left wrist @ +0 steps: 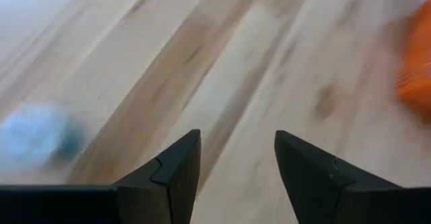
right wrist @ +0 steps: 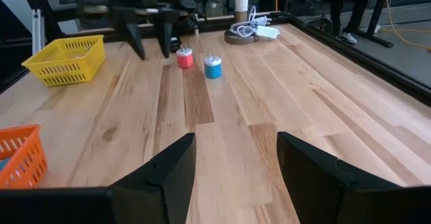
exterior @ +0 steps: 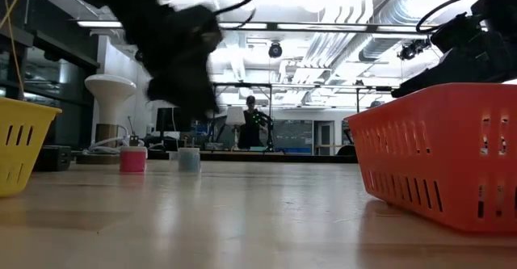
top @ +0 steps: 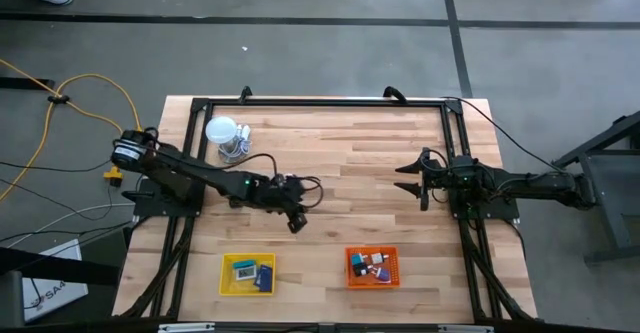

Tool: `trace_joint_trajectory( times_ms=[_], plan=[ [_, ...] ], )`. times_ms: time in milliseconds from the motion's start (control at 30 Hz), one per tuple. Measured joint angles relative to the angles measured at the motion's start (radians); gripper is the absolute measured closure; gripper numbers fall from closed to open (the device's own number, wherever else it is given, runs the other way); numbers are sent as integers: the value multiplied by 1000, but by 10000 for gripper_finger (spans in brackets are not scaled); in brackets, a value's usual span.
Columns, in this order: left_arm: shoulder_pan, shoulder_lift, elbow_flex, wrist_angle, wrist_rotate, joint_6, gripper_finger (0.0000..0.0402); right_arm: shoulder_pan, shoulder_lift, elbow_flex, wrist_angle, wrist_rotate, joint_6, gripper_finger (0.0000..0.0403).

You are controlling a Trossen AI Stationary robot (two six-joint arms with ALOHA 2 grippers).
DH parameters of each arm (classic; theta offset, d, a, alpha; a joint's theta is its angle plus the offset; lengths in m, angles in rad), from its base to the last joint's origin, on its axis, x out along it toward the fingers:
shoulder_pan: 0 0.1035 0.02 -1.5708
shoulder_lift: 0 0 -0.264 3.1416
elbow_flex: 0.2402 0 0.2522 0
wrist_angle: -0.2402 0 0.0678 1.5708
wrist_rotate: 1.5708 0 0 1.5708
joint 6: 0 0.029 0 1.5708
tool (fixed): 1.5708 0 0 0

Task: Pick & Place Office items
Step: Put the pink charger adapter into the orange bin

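My left gripper (top: 297,221) hangs open over the bare wood a little left of the table's middle, pointing slantwise down, with nothing between its fingers (left wrist: 236,140). A pink plug (right wrist: 184,58) and a blue plug (right wrist: 213,66) stand upright on the table just beyond it; the blue plug (left wrist: 37,133) shows blurred off to one side of the fingers. More office items lie in the yellow tray (top: 228,285) and the orange tray (top: 352,278). My right gripper (top: 408,178) waits open at the table's right side (right wrist: 236,140).
A white lamp on a round base (top: 222,131) stands at the far left with a coiled cable beside it. The two trays sit along the near edge. Bare wood lies between the arms. A black frame rims the table.
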Motion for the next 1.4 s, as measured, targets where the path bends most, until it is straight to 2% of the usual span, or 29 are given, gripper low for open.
trace_joint_trajectory(
  times_ms=[167, 333, 600, 833, 967, 1167, 1400],
  plan=[
    [3, -66, -54, -123, -23, -96, 221, 0, 1, 0, 2, 0, 0, 208],
    [3, -144, -65, -181, -90, -71, 221, 0, 5, 0, 2, 1, 0, 208],
    [4, -228, -65, -376, -179, -93, 220, 0, 5, 0, 3, 1, 0, 208],
    [26, -231, -66, -503, -181, -182, 220, 0, 5, 0, 3, 1, 0, 208],
    [49, -230, -79, -510, -171, -187, 220, 0, 5, 0, 3, 1, 0, 208],
    [87, -187, -90, -495, -83, -190, 220, 0, 5, 0, 3, 1, 0, 208],
    [89, -143, -90, -449, -49, -178, 220, 0, 5, 0, 3, 0, 0, 208]
  ],
)
